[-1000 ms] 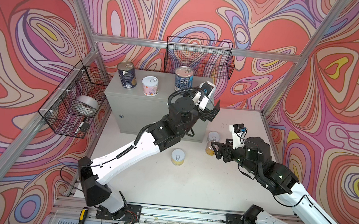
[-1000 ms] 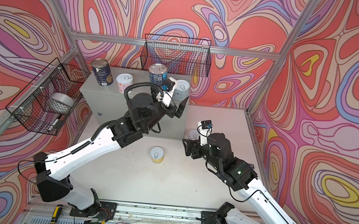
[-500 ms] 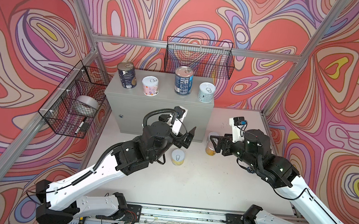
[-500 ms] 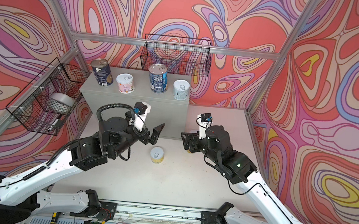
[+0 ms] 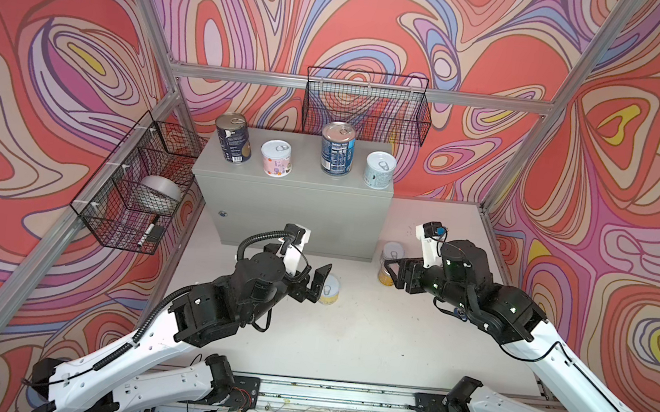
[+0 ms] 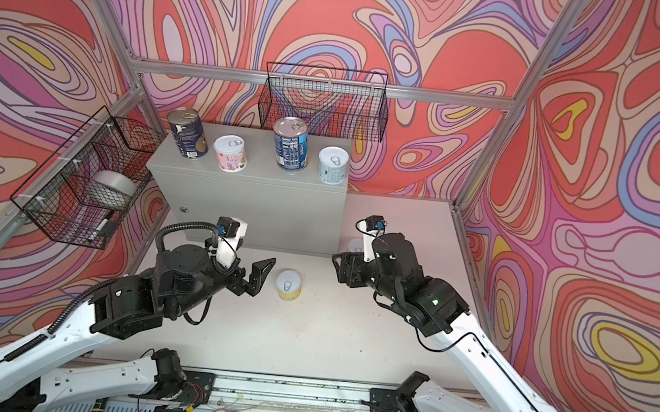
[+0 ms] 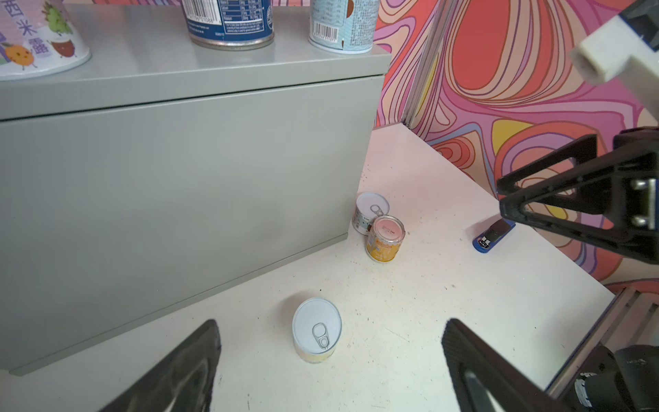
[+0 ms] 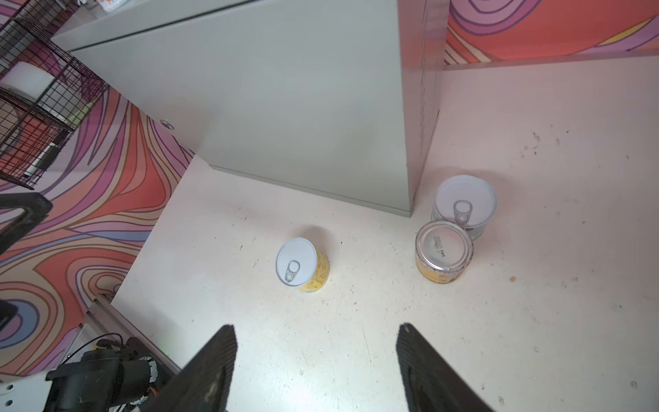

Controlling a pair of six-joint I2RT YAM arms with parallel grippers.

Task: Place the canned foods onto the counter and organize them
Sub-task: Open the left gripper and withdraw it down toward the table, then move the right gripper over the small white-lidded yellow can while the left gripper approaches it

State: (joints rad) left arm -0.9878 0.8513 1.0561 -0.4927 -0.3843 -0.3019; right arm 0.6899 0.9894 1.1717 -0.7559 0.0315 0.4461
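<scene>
Already four of the canned foods stood in a row along the top of the counter (image 5: 290,207): a dark blue can (image 5: 233,137) at its left end, a pink can (image 5: 276,158), a second dark blue can (image 5: 337,147), and a pale-blue can (image 5: 379,169) at its right end. Three more waited on the white tabletop (image 5: 369,336): a yellow can (image 7: 316,330) in front of the counter, and an orange can (image 8: 443,250) touching a white can (image 8: 463,204) at the counter's front right corner.

The left tool (image 7: 331,364) stood wide apart and empty, lined up just short of the yellow can. The right tool (image 8: 317,364) was parted and empty too, facing the orange can.

Fetching the remaining cans looked like the step in hand. Next, each tool probably needed to advance until its fingers straddled a can, then close.
</scene>
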